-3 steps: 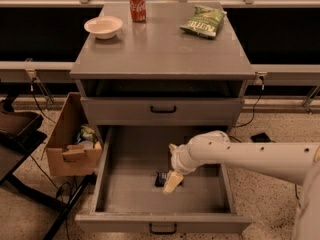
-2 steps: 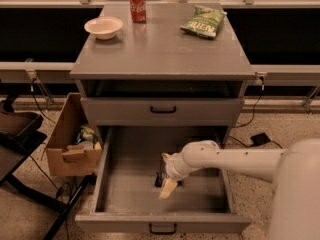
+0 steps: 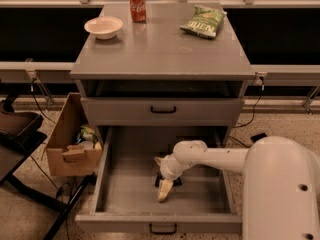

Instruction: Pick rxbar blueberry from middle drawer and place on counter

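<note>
The middle drawer (image 3: 127, 184) is pulled out wide below the counter (image 3: 160, 51). The rxbar blueberry (image 3: 176, 182) lies on the drawer floor near the middle as a small dark shape, mostly hidden by my gripper. My gripper (image 3: 161, 175) is down inside the drawer on the end of my white arm (image 3: 215, 156), right over the bar. Its cream fingers (image 3: 164, 190) stand apart, one on each side of the bar, and look open.
On the counter stand a white bowl (image 3: 103, 27), a red soda can (image 3: 137, 5) and a green chip bag (image 3: 203, 20). The upper drawer front (image 3: 163, 110) is closed. A cardboard box (image 3: 70, 144) sits left of the cabinet, and a black stand (image 3: 17, 131) stands further left.
My arm has swung a little left and lower into the drawer, bringing the gripper down over the dark bar. The bar has not moved.
</note>
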`<state>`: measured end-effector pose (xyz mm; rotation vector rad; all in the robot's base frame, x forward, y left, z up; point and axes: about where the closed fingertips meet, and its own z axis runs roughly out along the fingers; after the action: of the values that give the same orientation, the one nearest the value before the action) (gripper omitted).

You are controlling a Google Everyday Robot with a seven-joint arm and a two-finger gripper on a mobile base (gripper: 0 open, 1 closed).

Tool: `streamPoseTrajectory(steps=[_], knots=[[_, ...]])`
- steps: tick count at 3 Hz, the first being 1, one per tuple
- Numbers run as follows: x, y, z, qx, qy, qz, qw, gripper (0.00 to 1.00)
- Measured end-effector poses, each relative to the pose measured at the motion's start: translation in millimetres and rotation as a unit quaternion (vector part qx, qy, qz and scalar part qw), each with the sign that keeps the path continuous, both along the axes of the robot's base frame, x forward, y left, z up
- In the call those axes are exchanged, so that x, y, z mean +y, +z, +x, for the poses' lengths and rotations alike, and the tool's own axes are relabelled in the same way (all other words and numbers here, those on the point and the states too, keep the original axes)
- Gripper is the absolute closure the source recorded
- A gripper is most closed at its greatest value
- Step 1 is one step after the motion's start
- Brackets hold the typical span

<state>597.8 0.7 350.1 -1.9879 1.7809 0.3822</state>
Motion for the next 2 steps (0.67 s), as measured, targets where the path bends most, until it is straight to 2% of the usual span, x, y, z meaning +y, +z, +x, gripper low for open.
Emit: streamPoseTrajectory(steps=[1, 2], knots=[[-8.1, -21.2, -0.5, 0.015, 0.013, -0.015, 0.9997, 0.18], [-8.1, -13.6, -0.5, 0.015, 0.013, -0.015, 0.9997, 0.43]])
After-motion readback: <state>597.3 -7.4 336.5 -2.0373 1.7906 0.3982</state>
